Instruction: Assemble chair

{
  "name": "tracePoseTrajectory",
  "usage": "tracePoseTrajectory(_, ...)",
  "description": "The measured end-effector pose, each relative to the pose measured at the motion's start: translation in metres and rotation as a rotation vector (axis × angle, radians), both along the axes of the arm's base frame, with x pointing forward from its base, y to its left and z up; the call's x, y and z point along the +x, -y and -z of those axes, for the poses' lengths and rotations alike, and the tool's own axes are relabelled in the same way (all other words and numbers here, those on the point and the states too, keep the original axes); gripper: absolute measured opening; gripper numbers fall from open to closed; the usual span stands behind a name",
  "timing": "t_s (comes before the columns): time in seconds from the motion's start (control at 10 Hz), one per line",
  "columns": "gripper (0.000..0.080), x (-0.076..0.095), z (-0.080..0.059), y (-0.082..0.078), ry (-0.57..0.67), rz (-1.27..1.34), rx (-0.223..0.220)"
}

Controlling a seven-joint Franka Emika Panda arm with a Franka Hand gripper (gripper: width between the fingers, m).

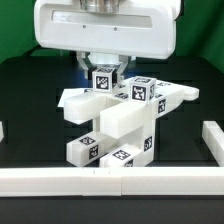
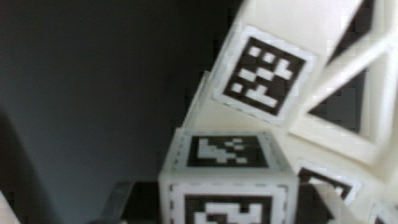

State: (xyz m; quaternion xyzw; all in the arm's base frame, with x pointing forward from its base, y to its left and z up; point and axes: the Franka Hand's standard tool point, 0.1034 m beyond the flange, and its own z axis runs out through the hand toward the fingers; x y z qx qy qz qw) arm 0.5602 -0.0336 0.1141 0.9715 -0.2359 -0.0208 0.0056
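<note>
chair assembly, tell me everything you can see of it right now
The chair assembly is a cluster of chunky white plastic-looking blocks and slabs, joined, bearing black-and-white square marker tags. A wide flat slab lies across the top; thick bars stick out level beneath it towards the front, near the white rail. The gripper is shut on a small tagged block at its top.

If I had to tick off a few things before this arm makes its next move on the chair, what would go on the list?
1. Fingers closed on the small tagged cube: ok.
2. Cube fully seated in the chair: cannot tell.
3. Chair standing on the table, not tipped over: no, it is tipped over.
4. White rail in front clear of the chair: ok.
5. Tags readable up close, as on the cube in the wrist view: ok.
</note>
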Motion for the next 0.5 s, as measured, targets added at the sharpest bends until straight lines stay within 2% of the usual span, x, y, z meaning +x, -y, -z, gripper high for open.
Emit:
tracePoseTrajectory(0.4,0.0287,-0.0004,0.0001,-0.0002,-0.002,0.288,-0.012)
tracePoseTrajectory(0.5,0.0287,-0.0004,0.0001,-0.0002,-0.002,0.294,-0.012)
